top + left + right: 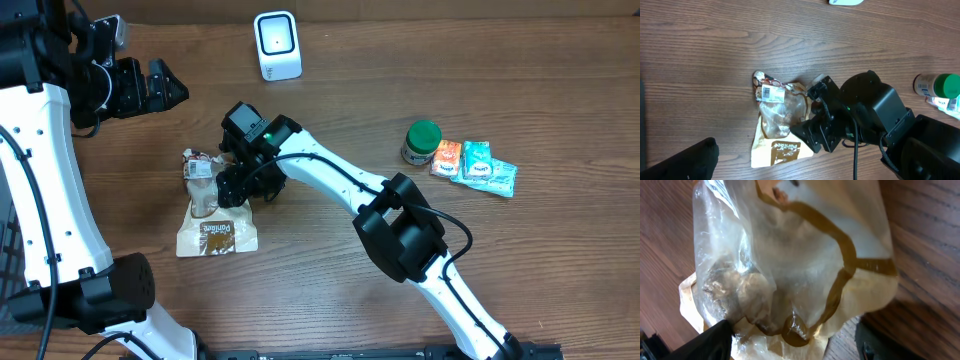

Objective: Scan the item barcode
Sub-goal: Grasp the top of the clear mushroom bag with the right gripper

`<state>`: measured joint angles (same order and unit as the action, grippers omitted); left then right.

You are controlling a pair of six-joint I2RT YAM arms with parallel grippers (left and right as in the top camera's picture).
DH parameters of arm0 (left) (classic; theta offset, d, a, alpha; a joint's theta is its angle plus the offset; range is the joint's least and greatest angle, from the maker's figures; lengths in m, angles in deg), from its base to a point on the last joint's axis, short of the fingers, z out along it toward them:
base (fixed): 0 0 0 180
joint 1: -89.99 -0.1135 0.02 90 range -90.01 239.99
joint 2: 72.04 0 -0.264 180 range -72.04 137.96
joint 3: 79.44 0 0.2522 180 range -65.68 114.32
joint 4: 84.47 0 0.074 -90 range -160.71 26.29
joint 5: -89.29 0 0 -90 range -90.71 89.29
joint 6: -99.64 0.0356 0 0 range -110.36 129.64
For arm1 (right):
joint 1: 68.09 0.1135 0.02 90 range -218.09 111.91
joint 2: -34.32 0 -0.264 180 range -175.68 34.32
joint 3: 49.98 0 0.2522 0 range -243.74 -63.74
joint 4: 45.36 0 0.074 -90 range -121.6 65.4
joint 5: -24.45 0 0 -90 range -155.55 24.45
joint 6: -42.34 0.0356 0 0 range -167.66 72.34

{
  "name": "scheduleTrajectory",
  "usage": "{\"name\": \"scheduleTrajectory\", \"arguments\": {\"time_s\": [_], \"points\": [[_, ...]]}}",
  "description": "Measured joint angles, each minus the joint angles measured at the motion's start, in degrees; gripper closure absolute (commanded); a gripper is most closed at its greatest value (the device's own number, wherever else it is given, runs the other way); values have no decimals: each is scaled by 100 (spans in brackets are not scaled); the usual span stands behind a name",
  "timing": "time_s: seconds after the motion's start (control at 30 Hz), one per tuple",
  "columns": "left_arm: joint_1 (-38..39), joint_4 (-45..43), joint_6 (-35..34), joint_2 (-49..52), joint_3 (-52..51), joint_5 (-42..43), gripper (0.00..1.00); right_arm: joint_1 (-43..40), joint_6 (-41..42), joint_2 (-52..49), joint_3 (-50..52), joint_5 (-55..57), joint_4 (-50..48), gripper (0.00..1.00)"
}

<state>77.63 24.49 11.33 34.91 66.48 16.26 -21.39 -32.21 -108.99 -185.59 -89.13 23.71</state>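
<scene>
The item is a clear and cream snack bag [212,228] lying flat on the wooden table, with a white barcode label [772,93] near its crumpled top end. My right gripper [235,190] is down at the bag's right side. In the right wrist view the bag [790,255] fills the frame and the right gripper [797,342] is open around its lower edge, with the left fingertip [715,340] touching the plastic. My left gripper [165,90] hangs open and empty at the upper left, away from the bag. The white scanner [277,45] stands at the table's far edge.
A green-lidded jar [422,142] and several small snack packets [475,165] lie at the right. The right arm [330,175] stretches diagonally across the middle of the table. The left arm's white base [50,180] fills the left edge.
</scene>
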Motion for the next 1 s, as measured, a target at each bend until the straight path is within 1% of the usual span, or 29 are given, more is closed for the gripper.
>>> {"name": "scheduleTrajectory", "arguments": {"time_s": [0.1, 0.37, 0.67, 0.77, 0.83, 0.97, 1.0], "points": [[0, 2, 2, 0, 0, 0, 0, 0, 44, 28, 83, 0, -76, 31], [0, 0, 0, 0, 0, 0, 0, 0, 142, 44, 129, 13, -125, 32], [0, 0, 0, 0, 0, 0, 0, 0, 232, 87, 260, 15, -293, 36], [0, 0, 2, 0, 0, 0, 0, 0, 245, 92, 273, 7, -310, 43], [0, 0, 0, 0, 0, 2, 1, 0, 310, 92, 295, 4, -317, 51], [0, 2, 0, 0, 0, 0, 0, 0, 474, 92, 315, 129, -278, 62], [0, 0, 0, 0, 0, 0, 0, 2, 503, 92, 317, 151, -264, 67]]}}
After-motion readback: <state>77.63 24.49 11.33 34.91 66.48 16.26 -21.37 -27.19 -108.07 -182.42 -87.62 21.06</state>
